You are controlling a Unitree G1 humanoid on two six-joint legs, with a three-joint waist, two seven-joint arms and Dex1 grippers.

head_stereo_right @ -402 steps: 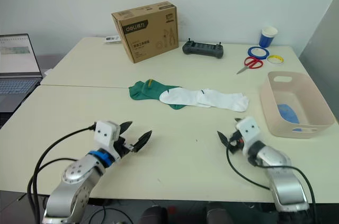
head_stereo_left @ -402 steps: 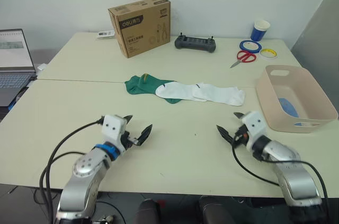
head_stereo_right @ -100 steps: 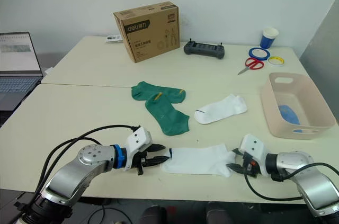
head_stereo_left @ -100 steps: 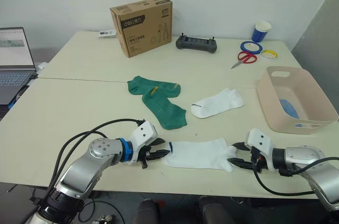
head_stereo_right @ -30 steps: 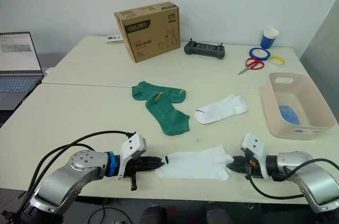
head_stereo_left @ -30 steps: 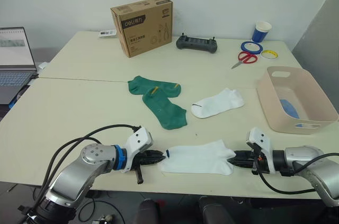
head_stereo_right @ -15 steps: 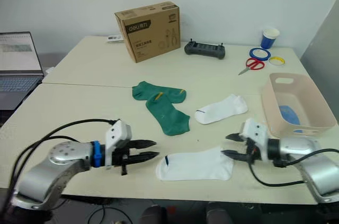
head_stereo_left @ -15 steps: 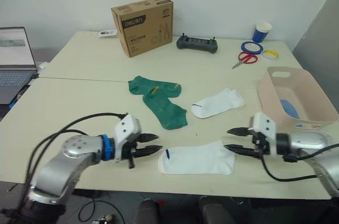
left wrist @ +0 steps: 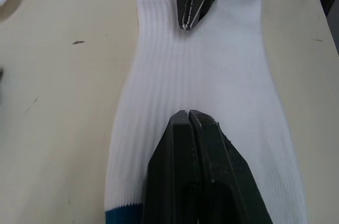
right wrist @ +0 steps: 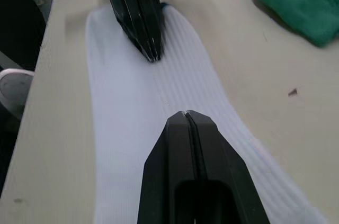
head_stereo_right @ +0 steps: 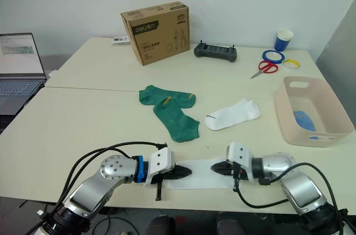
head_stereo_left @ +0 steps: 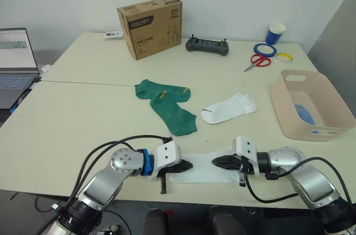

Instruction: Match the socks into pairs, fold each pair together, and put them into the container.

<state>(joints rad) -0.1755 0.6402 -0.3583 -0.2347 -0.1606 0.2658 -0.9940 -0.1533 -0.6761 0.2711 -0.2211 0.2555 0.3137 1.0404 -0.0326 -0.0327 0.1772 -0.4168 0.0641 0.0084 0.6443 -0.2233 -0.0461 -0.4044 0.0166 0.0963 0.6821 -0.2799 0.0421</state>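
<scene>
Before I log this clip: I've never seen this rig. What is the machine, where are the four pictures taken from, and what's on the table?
A two-armed humanoid robot. Two pictures come from its head, looking down; two from cameras on its wrists. The left gripper and right gripper, jaws shut, press on a white sock at the table's near edge, tips facing each other. Farther back lie a second white sock and two green socks. The pink basin on the right holds something blue. Neither gripper lifts anything.

The cream table (head_stereo_left: 83, 113) is seen from above by both eye views, facing forward and down. A flat white ribbed sock (left wrist: 201, 81) is viewed close-up along closed fingers by each wrist camera, from opposite ends.
</scene>
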